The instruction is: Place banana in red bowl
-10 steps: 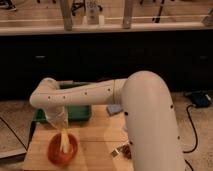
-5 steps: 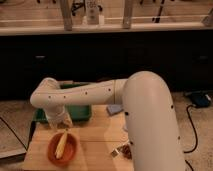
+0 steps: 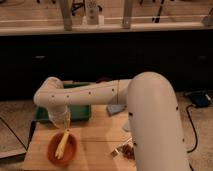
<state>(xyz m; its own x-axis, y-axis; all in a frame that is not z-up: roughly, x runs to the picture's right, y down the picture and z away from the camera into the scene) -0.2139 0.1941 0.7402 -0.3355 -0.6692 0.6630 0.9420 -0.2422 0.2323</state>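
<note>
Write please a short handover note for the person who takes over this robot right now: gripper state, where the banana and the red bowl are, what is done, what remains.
Gripper: hangs just above the red bowl, at the banana's upper end; contact cannot be told from this view.
Banana: lies inside the bowl, its upper end leaning at the rim under the gripper.
Red bowl: stands on the wooden table, at its left front, in front of the green tray.
Done: the banana is in the bowl.
Left: confirm the release, then lift the arm clear without tipping the bowl.
</note>
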